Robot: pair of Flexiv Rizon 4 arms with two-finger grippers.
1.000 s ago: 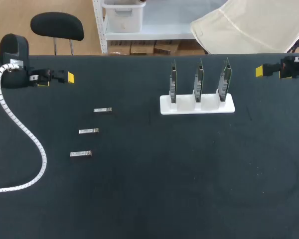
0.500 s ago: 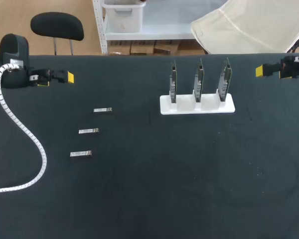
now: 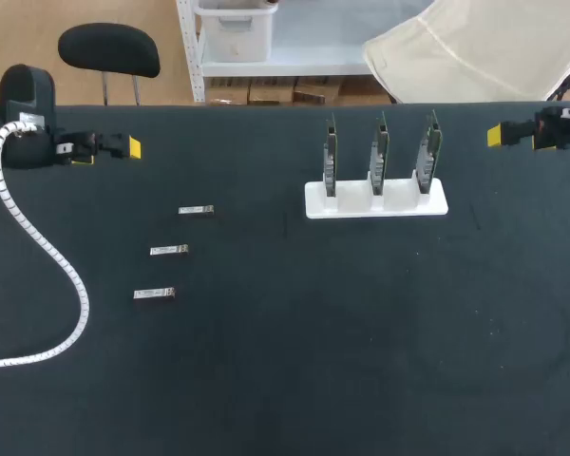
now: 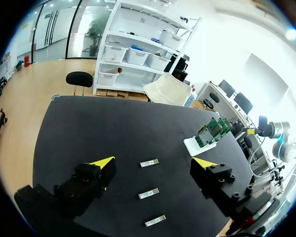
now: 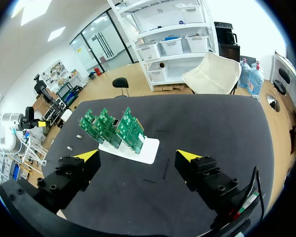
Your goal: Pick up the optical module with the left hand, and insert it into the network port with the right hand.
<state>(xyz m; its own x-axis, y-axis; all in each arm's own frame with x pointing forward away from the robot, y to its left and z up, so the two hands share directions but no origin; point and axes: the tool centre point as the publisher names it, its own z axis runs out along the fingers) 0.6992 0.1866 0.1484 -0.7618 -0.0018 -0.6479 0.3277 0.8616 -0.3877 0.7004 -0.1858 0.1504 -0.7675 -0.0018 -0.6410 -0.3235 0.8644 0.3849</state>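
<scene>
Three small silver optical modules lie in a slanted row on the black table's left: the far one [image 3: 196,210], the middle one [image 3: 169,250] and the near one [image 3: 154,294]. A white stand [image 3: 376,201] holds three upright green circuit boards [image 3: 381,152] with the network ports. My left gripper [image 3: 123,148] hovers at the far left edge, open and empty; its wrist view shows the gripper [image 4: 154,162] high above the modules [image 4: 149,193]. My right gripper [image 3: 499,136] hangs at the far right edge, open and empty [image 5: 139,155], with the stand [image 5: 147,151] ahead of it.
A white ribbed cable [image 3: 49,256] from my left arm trails over the table's left side and out of view at the left. The black table [image 3: 342,332] stretches bare from the stand to the front.
</scene>
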